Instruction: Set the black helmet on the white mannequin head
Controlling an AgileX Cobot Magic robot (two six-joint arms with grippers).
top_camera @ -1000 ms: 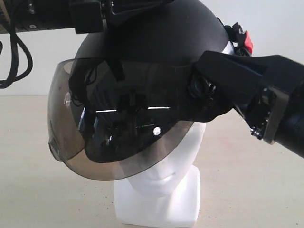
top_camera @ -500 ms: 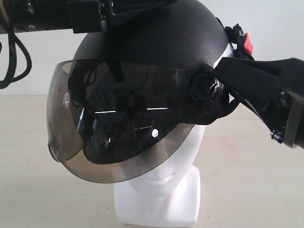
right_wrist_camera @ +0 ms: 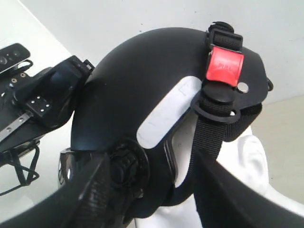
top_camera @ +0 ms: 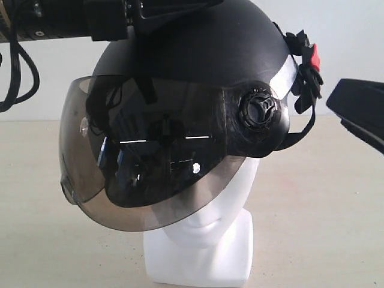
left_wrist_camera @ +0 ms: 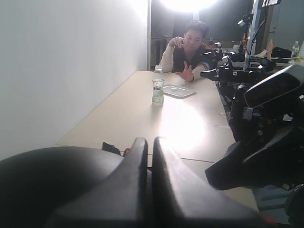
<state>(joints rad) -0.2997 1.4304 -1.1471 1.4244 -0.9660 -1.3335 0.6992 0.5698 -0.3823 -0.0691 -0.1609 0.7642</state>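
Matte black rounded helmet with smoky curved visor (top_camera: 198,54) was found seated on the white moulded mannequin head (top_camera: 210,240), left gripper (left_wrist_camera: 149,142) pressed together at its crown, right gripper (right_wrist_camera: 151,159) spread and clear beside it; placement was judged near done, with left lift-off needed next.

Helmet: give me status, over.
Left tool shut at black helmet crown. Right tool open, off to its side. Helmet sits on white mannequin head, visor over the eyes. No obstruction seen.

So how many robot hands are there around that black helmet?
2. One black robot hand sits shut at the top of the matte black visored helmet; the other hand hangs open beside it, not touching.
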